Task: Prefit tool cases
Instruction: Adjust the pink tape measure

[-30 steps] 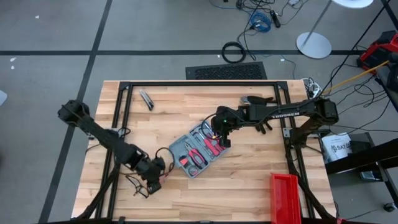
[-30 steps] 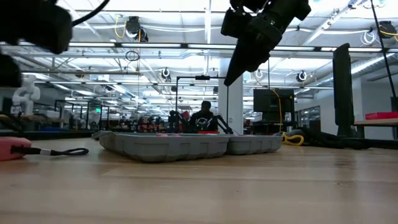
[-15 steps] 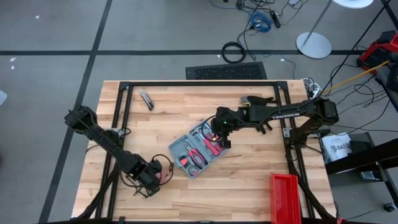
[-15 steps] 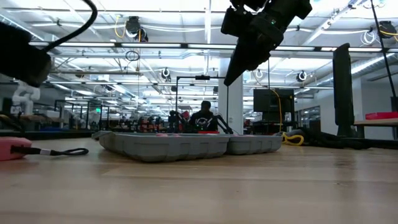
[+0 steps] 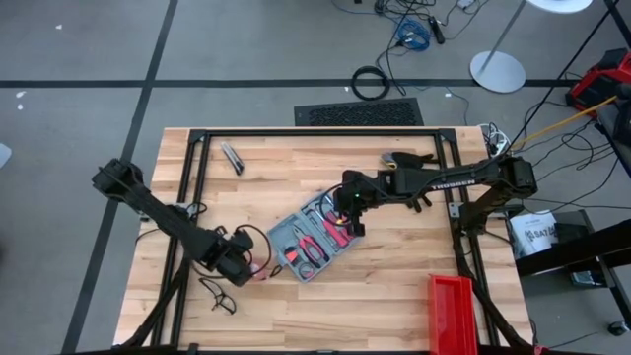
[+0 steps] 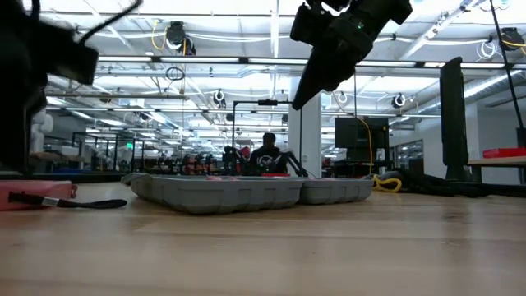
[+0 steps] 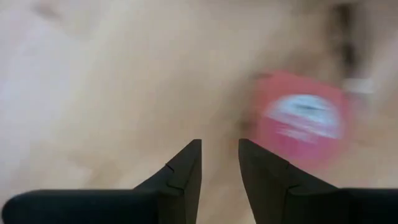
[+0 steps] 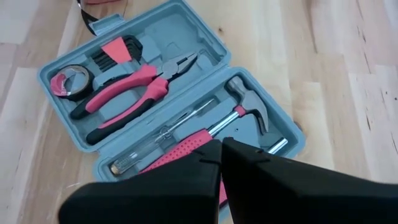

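Observation:
The blue-grey tool case (image 5: 314, 242) lies open and flat on the table. In the right wrist view its grey tray (image 8: 168, 93) holds red-handled pliers (image 8: 127, 99), a hammer (image 8: 245, 109), a screwdriver (image 8: 165, 134) and a tape roll (image 8: 65, 81). My right gripper (image 5: 347, 209) hangs shut above the case's right half, clear of it, and shows high up in the low view (image 6: 308, 86). My left gripper (image 5: 240, 264) is low over the table left of the case, fingers slightly apart (image 7: 219, 149). A red round tool (image 7: 305, 118) lies just beyond them.
A red bin (image 5: 452, 314) stands at the near right edge. A small knife (image 5: 232, 158) lies far left, and a dark glove (image 5: 409, 158) far right. A pair of black-framed glasses lies near my left gripper. The red tool and its cord (image 6: 90, 203) show in the low view.
My left arm has swung about. Its gripper dipped toward the near edge, then came back toward the case, uncovering the black-framed glasses. In the low view the red tool has shifted a little toward the case. My right gripper has stayed above the case.

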Tool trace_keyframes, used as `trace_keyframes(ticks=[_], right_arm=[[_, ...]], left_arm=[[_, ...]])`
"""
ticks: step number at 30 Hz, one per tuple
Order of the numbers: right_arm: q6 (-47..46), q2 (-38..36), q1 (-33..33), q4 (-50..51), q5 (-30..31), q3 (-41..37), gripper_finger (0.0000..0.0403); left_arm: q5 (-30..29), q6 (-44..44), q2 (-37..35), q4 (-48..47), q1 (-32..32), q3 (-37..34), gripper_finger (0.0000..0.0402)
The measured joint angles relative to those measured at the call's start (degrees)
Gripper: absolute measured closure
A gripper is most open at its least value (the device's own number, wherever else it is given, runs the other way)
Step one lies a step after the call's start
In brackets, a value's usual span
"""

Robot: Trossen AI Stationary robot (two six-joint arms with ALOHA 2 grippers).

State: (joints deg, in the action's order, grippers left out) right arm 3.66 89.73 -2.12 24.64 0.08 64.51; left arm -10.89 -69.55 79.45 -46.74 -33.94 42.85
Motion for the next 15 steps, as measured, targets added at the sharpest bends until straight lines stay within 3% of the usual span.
trace_keyframes(ticks=[8,15], right_arm=[[-0.17,0.53,0.14,-0.22,0.04,0.00,0.0403],[0.13,2.84,0.14,-0.67,0.04,0.02,0.0403]], left_arm=[[11.73,1.41,-2.17,13.49,-2.84,0.11,0.0290],[9.57,-0.32,4.20,13.19,-2.77,-0.76,0.0290]])
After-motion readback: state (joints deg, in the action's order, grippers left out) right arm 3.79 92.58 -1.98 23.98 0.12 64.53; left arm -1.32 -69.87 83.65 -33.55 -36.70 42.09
